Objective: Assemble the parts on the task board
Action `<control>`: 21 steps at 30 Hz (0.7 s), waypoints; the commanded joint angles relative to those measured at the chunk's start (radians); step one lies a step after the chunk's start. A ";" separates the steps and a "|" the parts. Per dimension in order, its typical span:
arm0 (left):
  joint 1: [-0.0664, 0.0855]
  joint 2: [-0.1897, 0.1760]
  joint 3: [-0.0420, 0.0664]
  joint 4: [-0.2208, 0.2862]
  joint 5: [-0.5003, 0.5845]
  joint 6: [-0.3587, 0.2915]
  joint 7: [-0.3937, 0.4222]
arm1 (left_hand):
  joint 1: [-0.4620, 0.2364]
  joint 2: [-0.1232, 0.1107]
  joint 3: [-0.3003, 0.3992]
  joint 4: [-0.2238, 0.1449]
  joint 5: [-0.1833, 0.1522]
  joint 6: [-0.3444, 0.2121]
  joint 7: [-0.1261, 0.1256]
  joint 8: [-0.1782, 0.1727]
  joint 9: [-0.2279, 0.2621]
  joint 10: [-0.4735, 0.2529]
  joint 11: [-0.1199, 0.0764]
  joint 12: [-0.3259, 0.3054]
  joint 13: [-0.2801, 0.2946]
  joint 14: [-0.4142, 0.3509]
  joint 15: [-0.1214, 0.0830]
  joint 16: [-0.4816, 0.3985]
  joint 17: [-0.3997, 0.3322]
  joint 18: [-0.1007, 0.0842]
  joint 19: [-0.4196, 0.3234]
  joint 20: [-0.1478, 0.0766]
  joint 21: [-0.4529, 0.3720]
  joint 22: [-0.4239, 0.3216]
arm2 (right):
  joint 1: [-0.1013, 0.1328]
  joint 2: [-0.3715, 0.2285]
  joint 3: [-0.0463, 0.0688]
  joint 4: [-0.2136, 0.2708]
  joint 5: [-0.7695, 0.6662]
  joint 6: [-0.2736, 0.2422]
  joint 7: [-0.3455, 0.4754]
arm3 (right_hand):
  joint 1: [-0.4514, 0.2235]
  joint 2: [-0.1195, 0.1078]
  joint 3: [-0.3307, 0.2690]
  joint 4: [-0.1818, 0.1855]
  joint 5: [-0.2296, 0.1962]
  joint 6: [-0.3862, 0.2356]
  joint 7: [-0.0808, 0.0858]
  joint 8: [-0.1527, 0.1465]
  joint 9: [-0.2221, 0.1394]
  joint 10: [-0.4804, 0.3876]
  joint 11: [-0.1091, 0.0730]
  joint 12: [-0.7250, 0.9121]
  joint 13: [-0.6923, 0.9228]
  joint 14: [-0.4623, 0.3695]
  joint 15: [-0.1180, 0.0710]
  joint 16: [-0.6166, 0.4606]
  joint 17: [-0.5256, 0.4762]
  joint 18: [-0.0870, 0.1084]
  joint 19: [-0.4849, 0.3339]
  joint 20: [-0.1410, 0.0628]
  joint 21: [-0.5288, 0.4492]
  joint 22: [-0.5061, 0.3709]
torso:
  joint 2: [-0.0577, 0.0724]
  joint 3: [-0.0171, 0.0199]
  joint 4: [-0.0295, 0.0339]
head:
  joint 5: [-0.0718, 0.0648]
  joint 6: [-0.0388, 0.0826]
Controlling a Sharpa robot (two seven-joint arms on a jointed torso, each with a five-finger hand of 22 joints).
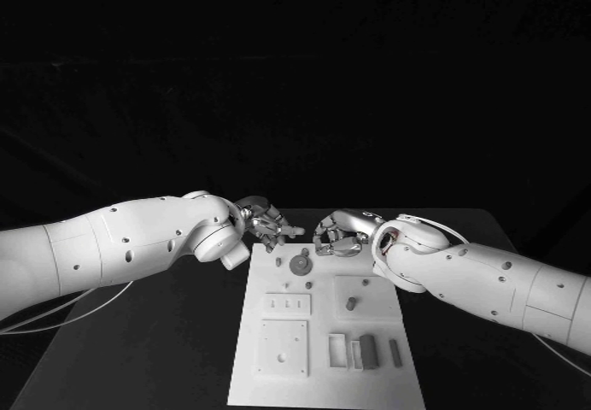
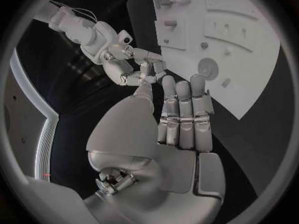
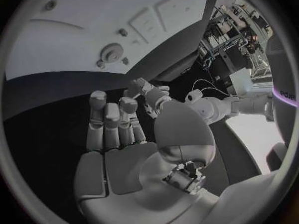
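The white task board (image 1: pixel 323 386) lies lengthwise in the middle of the black table. On it I see a round disc part (image 1: pixel 301 265), a small upright peg (image 1: pixel 351 301) and several grey bars (image 1: pixel 365 350) near the front. My left hand (image 1: pixel 262 222) hovers at the board's far left corner and my right hand (image 1: pixel 340 233) at its far edge, their fingertips close together. In the left wrist view the left hand (image 2: pixel 181 119) has straight fingers and a bare palm, with the right hand (image 2: pixel 127 64) just beyond it. The right hand (image 3: pixel 115 134) also shows an empty palm.
A three-slot plate (image 1: pixel 287 303) and a square plate (image 1: pixel 283 346) are fixed on the board's left half. Black tabletop (image 1: pixel 148 359) runs down both sides of the board. Cables trail from both arms.
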 commanded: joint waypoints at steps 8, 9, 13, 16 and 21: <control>0.000 0.013 -0.005 0.021 -0.016 0.007 -0.062 | -0.035 -0.015 0.006 0.001 -0.004 -0.008 0.018 -0.026 -0.010 -0.062 0.019 -0.023 -0.003 -0.055 0.027 -0.022 -0.036 0.017 -0.046 0.025 -0.039 -0.009 | -0.005 0.036 -0.001 0.015 -0.031 0.018 -0.098 | -0.010 0.003 0.004 -0.001 0.006 0.031 0.030 -0.001 0.003 0.003 -0.001 0.002 0.000 0.002 -0.006 0.003 -0.002 0.016 0.002 -0.003 0.005 0.009 | -0.015 -0.0054 0.0020 | 0.001 -0.007; 0.000 0.013 -0.005 0.023 -0.017 0.009 -0.067 | -0.044 -0.015 0.006 0.001 -0.004 -0.008 0.018 -0.027 -0.011 -0.062 0.019 -0.023 -0.003 -0.056 0.028 -0.021 -0.038 0.017 -0.046 0.026 -0.040 -0.009 | -0.005 0.037 -0.001 0.016 -0.031 0.020 -0.099 | -0.010 0.003 0.004 -0.001 0.006 0.031 0.030 -0.001 0.003 0.003 -0.001 0.002 0.000 0.002 -0.006 0.003 -0.002 0.016 0.003 -0.003 0.005 0.009 | -0.014 -0.0051 0.0016 | 0.001 -0.007; 0.000 0.013 -0.005 0.029 -0.028 0.004 -0.087 | -0.071 -0.019 0.006 0.001 -0.005 -0.003 0.017 -0.030 -0.012 -0.062 0.018 -0.021 -0.003 -0.056 0.028 -0.016 -0.045 0.020 -0.044 0.027 -0.043 -0.008 | -0.005 0.039 -0.001 0.021 -0.031 0.021 -0.105 | -0.010 0.003 0.004 -0.001 0.006 0.031 0.030 -0.001 0.004 0.003 -0.001 0.002 0.000 0.002 -0.006 0.003 -0.002 0.016 0.003 -0.003 0.005 0.008 | -0.013 -0.0048 0.0008 | 0.001 -0.006; 0.000 0.015 -0.005 0.031 -0.032 -0.002 -0.098 | -0.090 -0.025 0.009 0.002 -0.005 0.001 0.016 -0.031 -0.012 -0.062 0.017 -0.020 -0.002 -0.057 0.028 -0.012 -0.050 0.023 -0.042 0.028 -0.045 -0.007 | -0.006 0.036 -0.001 0.031 -0.031 0.022 -0.107 | -0.010 0.003 0.005 -0.001 0.006 0.031 0.030 -0.001 0.004 0.003 -0.001 0.002 0.000 0.002 -0.006 0.003 -0.002 0.016 0.003 -0.003 0.005 0.008 | -0.012 -0.0042 0.0005 | 0.001 -0.005; 0.000 0.018 -0.005 0.033 -0.039 -0.006 -0.115 | -0.120 -0.028 0.018 0.002 -0.004 0.005 0.015 -0.034 -0.013 -0.062 0.016 -0.018 -0.002 -0.059 0.028 -0.005 -0.058 0.025 -0.040 0.028 -0.048 -0.005 | -0.008 0.035 -0.001 0.044 -0.035 0.018 -0.115 | -0.010 0.003 0.005 -0.001 0.006 0.031 0.030 -0.001 0.004 0.003 -0.001 0.002 0.000 0.002 -0.006 0.003 -0.002 0.016 0.003 -0.004 0.005 0.008 | -0.010 -0.0028 0.0004 | 0.002 -0.006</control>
